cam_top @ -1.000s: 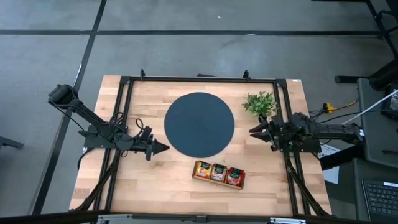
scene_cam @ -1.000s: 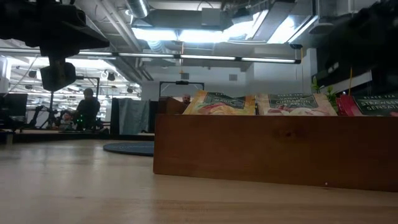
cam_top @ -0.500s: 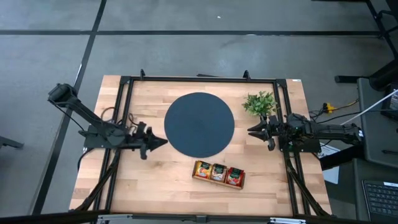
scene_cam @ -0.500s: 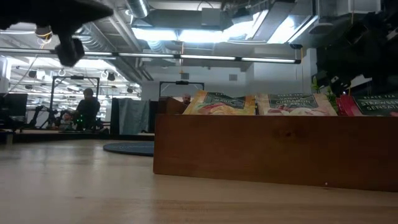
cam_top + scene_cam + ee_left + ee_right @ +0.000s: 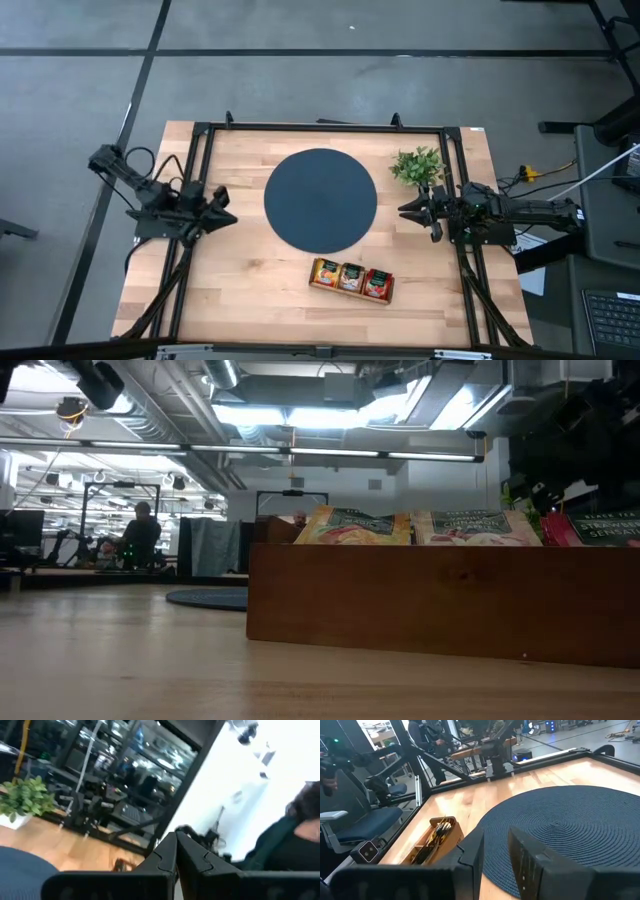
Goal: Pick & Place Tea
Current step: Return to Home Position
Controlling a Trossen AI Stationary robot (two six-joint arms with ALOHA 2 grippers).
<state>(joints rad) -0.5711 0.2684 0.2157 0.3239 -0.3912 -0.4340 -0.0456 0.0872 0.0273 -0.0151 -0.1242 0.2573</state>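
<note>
Below the centre of the high view, the tea [image 5: 351, 278] stands already inside the wooden organizer [image 5: 430, 600], which lies on the bench [image 5: 250, 290] just under the round dark mat [image 5: 320, 200]. You can see orange-yellow packets [image 5: 325, 272] in its left compartment, green-and-white ones [image 5: 350, 277] in the middle and red ones [image 5: 377, 284] at the right. How many packets are in each one I cannot count. No packet lies loose on the mat or on the bare wood, so I judge that the sorting is complete and that the step in hand is only the parking of the arms.

At the left of the frame the left pincer [image 5: 226, 213] is beside the rail, well apart from the mat and from the organizer. In its wrist view the two fingers are pressed together and nothing is between them. At the right of the frame the right pincer [image 5: 407, 210] waits just below the small green plant [image 5: 418, 165]. Its fingers have a narrow gap and they hold nothing.

For the next move you need little. I think you should bring the left arm to rest over its own side and keep it high and away from the organizer. No new grasp seems necessary. The only danger I can see is the frame rail near the left arm.
</note>
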